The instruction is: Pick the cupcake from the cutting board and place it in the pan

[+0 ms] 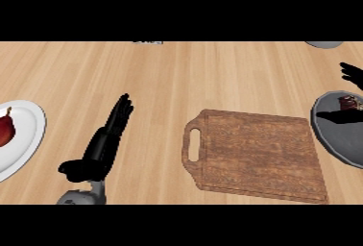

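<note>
- The cupcake [349, 103] sits inside the grey pan [333, 137] at the view's right edge, between the right hand's fingers above and its thumb below, close against the thumb; it looks dark, with a reddish-brown top, and is small in this view.
- The right hand shows as dark fingers above the pan's far rim and a dark thumb reaching over the pan below the cupcake, spread and holding nothing. They look uncurled, so I judge it open.
- The wooden cutting board [255, 153], with its handle slot toward the left hand, lies between the two hands on the desk [199, 72]; nothing stands on it.
- By how things lie, the placing looks done or nearly so: the cupcake is in the pan, not on the board.
- The left hand [106, 139] rests on the desk well to the left of the board, fingers straight and pointing away, holding nothing.
- Handling, as a judgement: a cupcake is light and soft, with a top that smears or crushes easily. It is best taken low round the sides of its base, with fingers and thumb opposed, and kept upright. Its wrapper should give some grip, though too close a pinch would dent it.
- Left of the left hand, a white plate [28, 144] carries a red pear-like fruit [6, 129].
- A grey object [325, 44] shows at the far edge beyond the right hand; too little is visible to name it.
</note>
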`<state>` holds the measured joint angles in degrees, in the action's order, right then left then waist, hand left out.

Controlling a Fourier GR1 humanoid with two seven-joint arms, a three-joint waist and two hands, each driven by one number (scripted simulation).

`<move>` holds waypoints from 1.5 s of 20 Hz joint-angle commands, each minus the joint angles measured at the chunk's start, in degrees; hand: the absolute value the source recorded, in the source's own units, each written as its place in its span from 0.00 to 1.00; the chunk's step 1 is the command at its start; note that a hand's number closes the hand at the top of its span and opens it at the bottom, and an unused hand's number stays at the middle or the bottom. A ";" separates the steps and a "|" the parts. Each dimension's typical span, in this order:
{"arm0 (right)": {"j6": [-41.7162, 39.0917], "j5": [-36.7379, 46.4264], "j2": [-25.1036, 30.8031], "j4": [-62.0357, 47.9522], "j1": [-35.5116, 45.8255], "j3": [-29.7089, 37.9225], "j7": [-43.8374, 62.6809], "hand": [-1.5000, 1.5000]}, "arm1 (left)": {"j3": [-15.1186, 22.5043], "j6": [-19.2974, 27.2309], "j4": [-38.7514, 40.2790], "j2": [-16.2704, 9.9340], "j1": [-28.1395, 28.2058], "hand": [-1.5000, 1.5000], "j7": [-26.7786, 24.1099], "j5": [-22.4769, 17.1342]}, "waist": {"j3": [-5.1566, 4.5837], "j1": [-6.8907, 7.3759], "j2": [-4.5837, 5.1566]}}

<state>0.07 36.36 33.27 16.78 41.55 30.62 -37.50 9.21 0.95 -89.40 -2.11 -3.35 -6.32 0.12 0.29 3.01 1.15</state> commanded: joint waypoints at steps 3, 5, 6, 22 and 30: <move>-8.12 -7.63 5.24 -3.52 2.71 7.13 -3.65 0.00 | -2.16 -0.37 -1.04 -1.13 -0.75 0.50 1.60 -1.35 | 0.01 -0.53 -0.13; -10.17 -8.98 6.76 -5.07 2.67 8.39 -2.42 0.00 | 0.12 0.95 -1.45 0.58 -0.07 0.50 1.88 0.39 | -0.02 -0.76 -0.24; -14.54 -9.66 8.67 -5.68 1.09 8.74 -3.93 0.00 | 0.90 0.85 -2.43 0.34 2.34 0.50 0.20 1.11 | -0.03 -0.92 -0.36; -40.06 -12.95 14.37 -4.44 -12.54 7.66 -17.41 0.00 | -0.98 1.01 -1.91 0.18 1.96 0.50 0.86 0.26 | 0.08 -2.09 -0.70; -41.69 -13.56 16.86 -1.79 -19.11 5.15 -22.15 0.00 | -2.29 0.43 -0.16 -0.71 1.79 0.50 -0.50 0.04 | 0.12 -2.93 -0.70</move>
<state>-29.50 23.07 49.34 15.07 26.70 36.56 -47.22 7.27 1.04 -90.15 -2.63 -1.48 -6.32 -0.34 0.38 0.59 0.50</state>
